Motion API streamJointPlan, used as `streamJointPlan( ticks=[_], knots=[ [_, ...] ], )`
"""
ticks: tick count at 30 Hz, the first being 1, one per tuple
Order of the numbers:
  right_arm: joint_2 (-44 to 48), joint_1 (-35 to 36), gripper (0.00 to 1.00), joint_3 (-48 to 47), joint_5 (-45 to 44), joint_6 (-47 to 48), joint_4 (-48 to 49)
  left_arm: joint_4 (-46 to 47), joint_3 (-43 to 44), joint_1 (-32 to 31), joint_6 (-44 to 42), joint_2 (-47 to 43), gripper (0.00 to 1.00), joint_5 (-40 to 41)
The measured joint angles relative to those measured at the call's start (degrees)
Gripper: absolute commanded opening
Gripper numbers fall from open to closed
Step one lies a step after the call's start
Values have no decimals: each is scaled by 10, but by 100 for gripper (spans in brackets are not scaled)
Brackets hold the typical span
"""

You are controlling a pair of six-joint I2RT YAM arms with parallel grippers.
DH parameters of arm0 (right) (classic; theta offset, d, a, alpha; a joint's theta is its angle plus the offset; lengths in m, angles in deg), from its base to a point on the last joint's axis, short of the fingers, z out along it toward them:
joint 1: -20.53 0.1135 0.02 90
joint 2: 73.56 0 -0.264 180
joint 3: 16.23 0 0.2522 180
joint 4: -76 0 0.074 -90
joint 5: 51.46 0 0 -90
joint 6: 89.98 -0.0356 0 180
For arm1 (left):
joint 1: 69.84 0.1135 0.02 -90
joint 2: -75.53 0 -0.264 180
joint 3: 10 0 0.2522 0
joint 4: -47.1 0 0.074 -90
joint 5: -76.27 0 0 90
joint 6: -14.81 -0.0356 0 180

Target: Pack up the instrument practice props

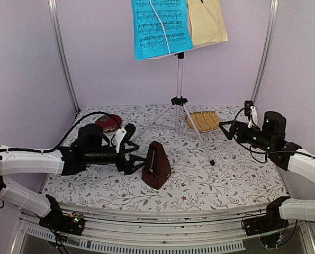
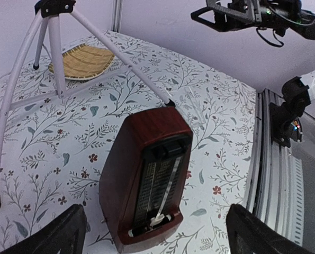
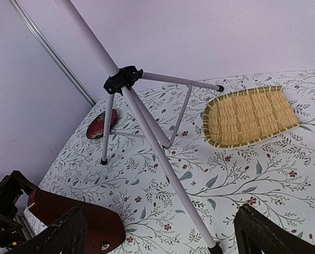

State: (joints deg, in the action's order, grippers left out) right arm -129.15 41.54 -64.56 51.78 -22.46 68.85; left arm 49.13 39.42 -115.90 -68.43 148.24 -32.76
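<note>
Lower centre, the upright metronome (image 1: 157,165) stands just right of the left gripper (image 1: 137,160), spread and empty; the right gripper (image 1: 224,129), likewise spread, sits farther off.

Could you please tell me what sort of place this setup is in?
Probably a robot lab test cell staged as a music practice corner: bare lilac walls with metal frame posts, a floral-covered table, and a music stand and metronome set out as props.
</note>
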Motion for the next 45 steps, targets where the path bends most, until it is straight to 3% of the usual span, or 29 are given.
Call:
streamJointPlan(
  ticks=[5,14,23,27,31,34,45],
  knots=[
    [0,0,99,8,16,-22,8,39,4,-17,-2,39,93,22],
    [0,0,99,9,28,-38,31,44,44,-32,-16,104,65,58],
    [0,0,99,12,45,-48,51,45,55,-37,-32,109,52,72],
    [0,0,99,12,47,-48,54,45,55,-38,-36,109,52,71],
    [0,0,99,13,49,-48,54,45,55,-38,-36,109,64,69],
    [0,0,99,13,50,-48,54,45,55,-38,-36,109,68,69],
    [0,0,99,13,54,-48,55,45,55,-38,-36,109,58,70]
  ],
)
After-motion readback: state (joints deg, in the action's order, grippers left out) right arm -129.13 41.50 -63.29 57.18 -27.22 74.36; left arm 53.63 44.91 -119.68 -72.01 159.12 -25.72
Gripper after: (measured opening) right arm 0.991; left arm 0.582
